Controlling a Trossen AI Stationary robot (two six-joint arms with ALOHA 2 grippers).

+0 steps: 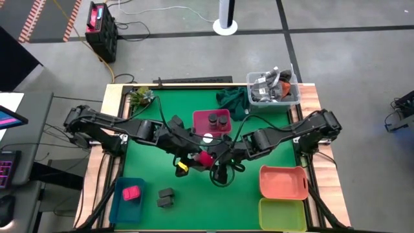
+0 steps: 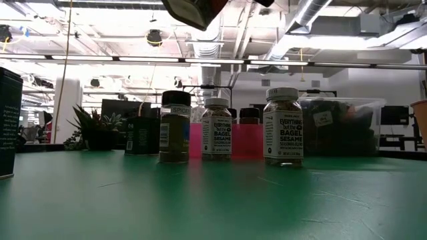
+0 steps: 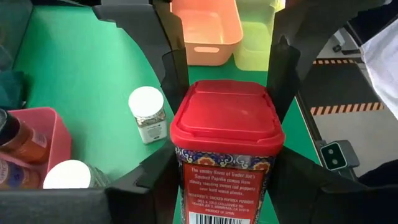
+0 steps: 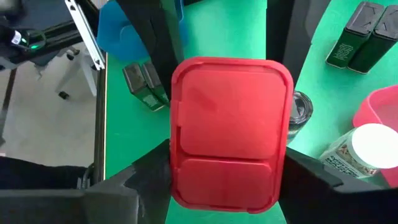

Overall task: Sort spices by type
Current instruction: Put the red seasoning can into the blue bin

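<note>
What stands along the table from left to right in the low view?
Dark tin at the edge → plant → dark box → black-capped jar → white-capped jar → bagel seasoning jar → clear tub.

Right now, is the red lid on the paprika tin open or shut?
Shut: the red lid sits flush on the paprika tin, and its flap lies flat in both wrist views.

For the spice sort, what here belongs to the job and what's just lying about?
Job: red-lidded tin, held mid-table by left gripper; white-capped jars; dark boxes; brown jars in pink tray; pink container in blue tray; orange tray; green tray.
Lying about: clear tub, green cloth, plant.
</note>
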